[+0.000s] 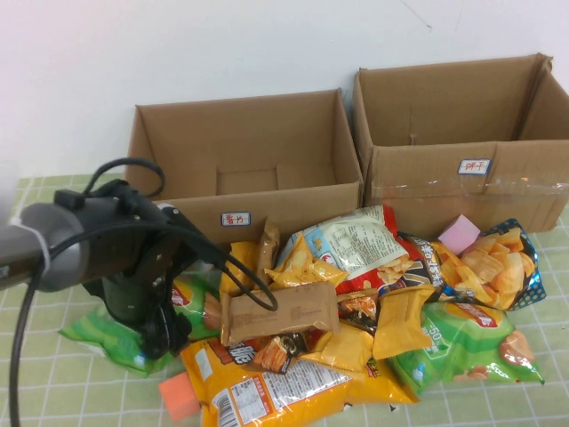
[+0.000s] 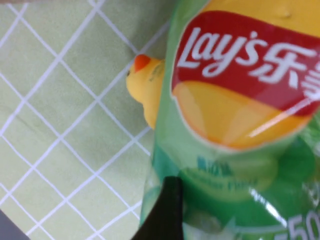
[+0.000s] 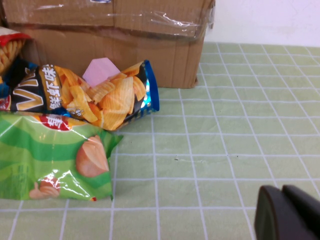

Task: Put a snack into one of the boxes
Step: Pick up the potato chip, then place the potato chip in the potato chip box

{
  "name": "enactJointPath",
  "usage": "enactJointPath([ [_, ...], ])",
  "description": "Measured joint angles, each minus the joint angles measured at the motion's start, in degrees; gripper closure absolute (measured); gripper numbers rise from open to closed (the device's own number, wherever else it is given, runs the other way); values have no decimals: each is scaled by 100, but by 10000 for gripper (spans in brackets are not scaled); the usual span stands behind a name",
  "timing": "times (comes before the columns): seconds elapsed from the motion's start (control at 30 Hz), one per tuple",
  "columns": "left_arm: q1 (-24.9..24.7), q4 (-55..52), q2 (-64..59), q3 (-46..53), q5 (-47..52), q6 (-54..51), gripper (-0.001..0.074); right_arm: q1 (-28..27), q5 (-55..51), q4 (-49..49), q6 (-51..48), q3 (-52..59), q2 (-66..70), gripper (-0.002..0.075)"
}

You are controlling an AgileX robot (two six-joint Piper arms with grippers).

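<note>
The bright green Lay's bag (image 1: 102,331) lies at the left end of the snack pile, partly under my left arm. Up close in the left wrist view, the bag (image 2: 240,75) shows its red-and-yellow logo. My left gripper (image 1: 167,342) is down over this bag with its jaws spread wide. One dark finger (image 2: 167,210) shows at the bag's edge; the other is out of frame. The lower brown box (image 1: 240,160) with the red-written label (image 1: 236,219) stands open behind the pile. My right gripper (image 3: 287,215) is shut and empty over the bare mat.
The taller taped box (image 1: 462,116) stands at the back right. The other green bag (image 1: 467,342) lies at the front right, with several yellow and orange bags and a brown bar (image 1: 280,313) between. A yellow duck-like thing (image 2: 145,85) lies beside the Lay's bag.
</note>
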State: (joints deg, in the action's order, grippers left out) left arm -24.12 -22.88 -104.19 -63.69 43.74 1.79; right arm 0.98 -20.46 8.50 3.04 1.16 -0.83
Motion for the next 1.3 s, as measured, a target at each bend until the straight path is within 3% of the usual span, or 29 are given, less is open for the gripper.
enactJointPath([
  [0.17, 0, -85, -242, -30, -54, 102, 46, 0, 0, -10, 0, 0, 0, 728],
  [0.23, 0, -85, -318, -80, -40, 116, 81, 0, 0, -10, 0, 0, 0, 728],
  [0.3, 0, -85, -391, -144, -17, 142, 158, 0, 0, -10, 0, 0, 0, 728],
  [0.47, 0, -85, -465, -234, 17, 185, 533, 0, 0, -3, 0, 0, 0, 728],
  [0.5, 0, -112, -465, -258, 17, 185, 574, 0, 0, -3, 0, 0, 0, 728],
  [0.83, 0, -307, -96, -257, 234, 185, 573, 0, 0, -3, 0, 0, 0, 728],
  [1.17, 0, -33, 1826, -257, 818, -179, 573, 0, 0, -3, 0, 0, 0, 728],
  [1.3, 0, 77, 2585, -247, 624, -237, 573, 0, 0, -3, 0, 0, 0, 728],
])
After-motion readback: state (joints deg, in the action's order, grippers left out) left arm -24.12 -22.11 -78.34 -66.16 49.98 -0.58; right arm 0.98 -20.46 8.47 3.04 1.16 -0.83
